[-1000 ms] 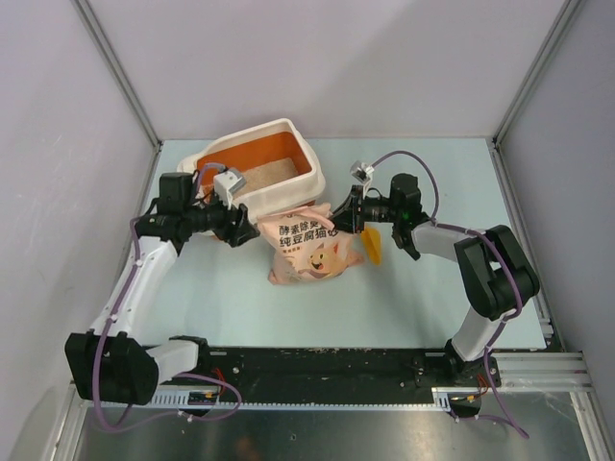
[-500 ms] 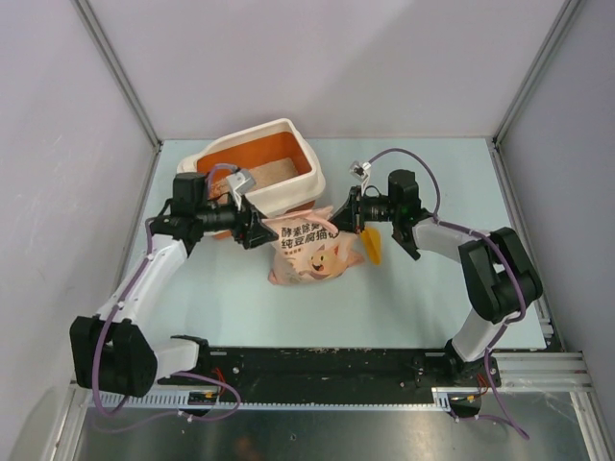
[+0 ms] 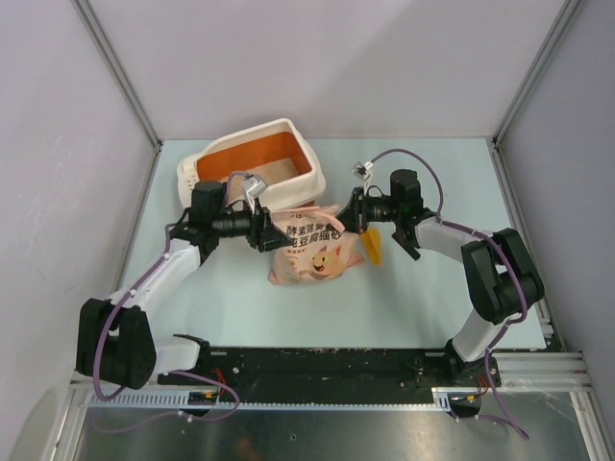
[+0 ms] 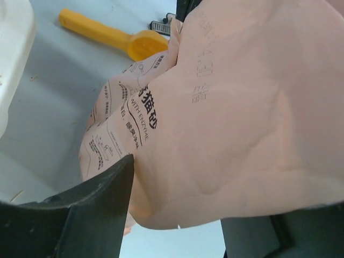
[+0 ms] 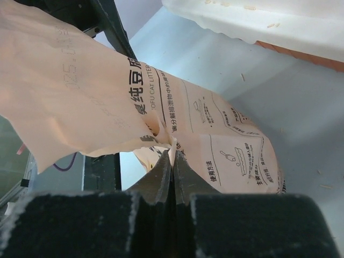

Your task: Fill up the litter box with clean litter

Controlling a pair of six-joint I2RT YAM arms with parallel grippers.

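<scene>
The litter box (image 3: 288,134), cream outside and orange inside, stands at the back left. A small patch of pale beige litter (image 3: 277,173) lies in its near part. The pink-beige bag (image 3: 312,245) lies in front of the box. My right gripper (image 3: 344,219) is shut on a fold at the bag's upper right, seen pinched in the right wrist view (image 5: 172,161). My left gripper (image 3: 270,230) is open, its fingers (image 4: 86,215) either side of the bag's upper left edge (image 4: 242,118). The box's rim (image 5: 258,19) shows beyond the bag.
A yellow-orange scoop (image 3: 373,248) lies right of the bag, just under my right wrist; it also shows in the left wrist view (image 4: 107,35). The box's white corner (image 4: 11,54) is close on my left gripper's left. Enclosure walls stand on three sides.
My left gripper has moved right, from the front of the litter box onto the bag's upper left edge. My right gripper has just shut on the bag.
</scene>
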